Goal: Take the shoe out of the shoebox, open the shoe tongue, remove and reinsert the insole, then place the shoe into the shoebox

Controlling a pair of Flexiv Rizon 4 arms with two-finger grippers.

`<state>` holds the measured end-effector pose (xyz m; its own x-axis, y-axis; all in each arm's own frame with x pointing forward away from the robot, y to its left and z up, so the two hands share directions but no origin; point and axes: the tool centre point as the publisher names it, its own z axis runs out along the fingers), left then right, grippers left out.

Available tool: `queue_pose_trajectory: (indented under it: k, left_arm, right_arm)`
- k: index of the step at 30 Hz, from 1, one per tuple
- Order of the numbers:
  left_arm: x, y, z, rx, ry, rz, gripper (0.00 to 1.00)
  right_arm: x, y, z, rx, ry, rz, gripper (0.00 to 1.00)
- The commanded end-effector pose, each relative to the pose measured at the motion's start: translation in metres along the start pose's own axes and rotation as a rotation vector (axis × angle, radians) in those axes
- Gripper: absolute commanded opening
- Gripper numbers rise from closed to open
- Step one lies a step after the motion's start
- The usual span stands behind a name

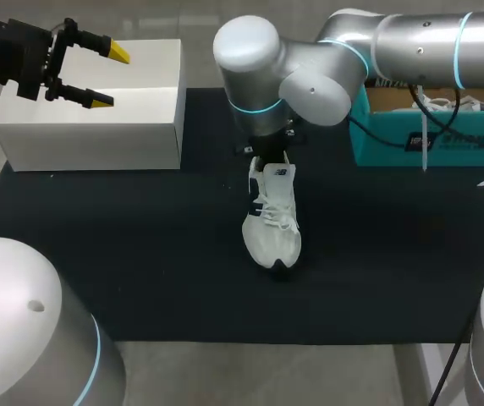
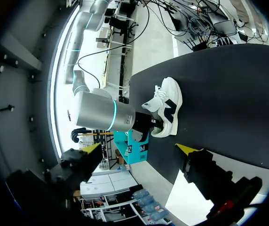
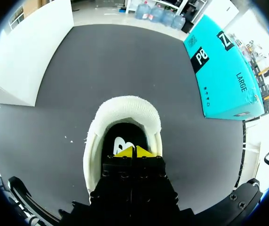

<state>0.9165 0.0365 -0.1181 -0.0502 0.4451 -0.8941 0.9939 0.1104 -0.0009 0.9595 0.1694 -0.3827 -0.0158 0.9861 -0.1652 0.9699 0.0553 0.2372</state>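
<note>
One shoe (image 1: 272, 222) upright at centre of surface (image 1: 140, 254), toe toward robot. Right claw (image 3: 133, 151) clenched, tips together inside the heel opening. Further back: left claw (image 1: 111, 78) released above white box (image 1: 140, 127); teal shoebox (image 1: 394, 139) far right.

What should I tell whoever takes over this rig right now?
Left tool: open, empty, above the white box.
Right tool: shut, tips inside the shoe at its heel opening. Whether it pinches the insole is unclear.
The shoe stands on the black mat, mid-table. The teal shoebox is at the far right.
Done: shoe out of the box.
Left: pull the insole, reinsert it, box the shoe.
</note>
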Motion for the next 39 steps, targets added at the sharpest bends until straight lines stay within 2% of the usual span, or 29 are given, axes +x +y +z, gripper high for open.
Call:
queue_pose_trajectory:
  k: [1, 7, 9, 17, 23, 26, 39]
  left_arm:
    - [-0.001, 0.0, 0.0, 0.0, 0.004, 0.0, 1.0]
    - [-0.001, 0.0, 0.0, 0.0, 0.004, 0.0, 1.0]
    - [-0.001, 0.0, 0.0, 0.0, 0.004, 0.0, 1.0]
    - [-0.001, 0.0, 0.0, 0.0, 0.004, 0.0, 1.0]
    - [-0.001, 0.0, 0.0, 0.0, 0.004, 0.0, 1.0]
    - [-0.001, 0.0, 0.0, 0.0, 0.004, 0.0, 1.0]
    - [-0.001, 0.0, 0.0, 0.0, 0.004, 0.0, 1.0]
  right_arm:
    - [-0.013, 0.003, -0.019, 0.063, 0.074, -0.048, 0.0]
    - [-0.013, 0.001, -0.035, 0.158, 0.103, -0.085, 0.0]
    - [-0.013, -0.002, -0.038, 0.165, 0.124, -0.078, 0.0]
    - [-0.002, -0.017, -0.039, 0.276, 0.181, -0.063, 0.0]
    - [0.006, -0.027, -0.039, 0.378, 0.155, -0.063, 0.0]
    - [0.011, -0.032, -0.043, 0.402, 0.168, -0.046, 0.0]
    - [0.013, -0.055, -0.043, 0.446, 0.178, 0.005, 0.0]
